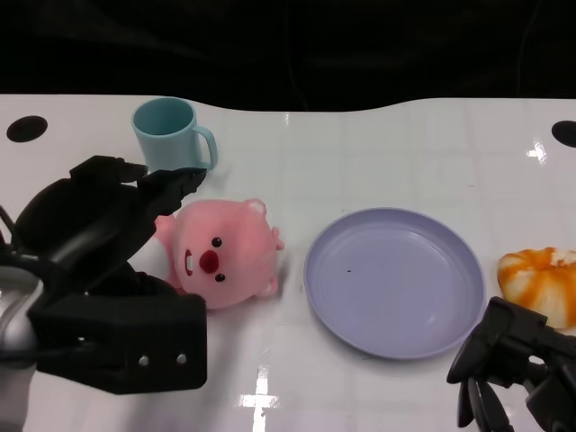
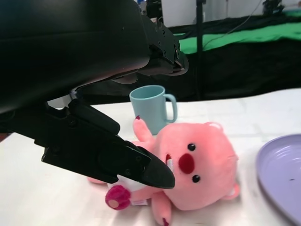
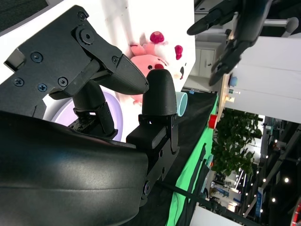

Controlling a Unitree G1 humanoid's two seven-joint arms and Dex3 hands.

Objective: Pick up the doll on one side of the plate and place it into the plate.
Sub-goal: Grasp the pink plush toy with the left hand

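Doll (image 1: 222, 255), without readable writing, lies beside the plate (image 1: 393, 281); left hand (image 1: 108, 225) spread above and short of it, ungripped; right hand (image 1: 504, 360) holds nothing.

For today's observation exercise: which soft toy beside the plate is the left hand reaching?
The pink doll, left of the plate; the orange toy lies right, untouched.

pink doll (image 1: 223, 255), purple plate (image 1: 393, 282), left hand (image 1: 108, 216)

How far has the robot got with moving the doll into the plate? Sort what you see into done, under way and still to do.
Done: nothing yet. Under way: the left hand's reach towards the pink doll; there is no hold yet, and the doll lies on the table. Still to do: grasp it, lift it and set it in the purple plate, which holds nothing. The right hand hangs idle.
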